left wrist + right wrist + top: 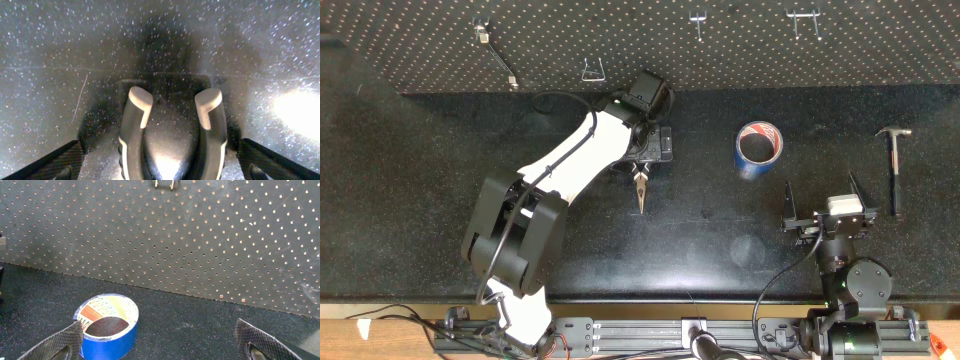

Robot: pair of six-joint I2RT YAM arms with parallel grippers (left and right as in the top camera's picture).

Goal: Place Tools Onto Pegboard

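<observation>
A pair of pliers [641, 190] lies on the black table below the pegboard [720, 45], its nose toward the table's front. My left gripper [648, 158] hangs low over the handles. In the left wrist view the two grey handles [170, 135] lie between its open fingers [55, 167], with a gap on each side. A blue tape roll [758, 150] stands right of centre, and it sits ahead of the right gripper [160, 347] as the tape roll [107, 325]. A hammer [894, 165] lies at the far right. My right gripper [825, 207] is open and holds nothing.
The pegboard carries a hung hex key [498, 55] at the left, a wire hook [591, 70] above the pliers, and two more hooks [698, 22] [805, 22] to the right. A hook [165, 184] shows high on the board in the right wrist view.
</observation>
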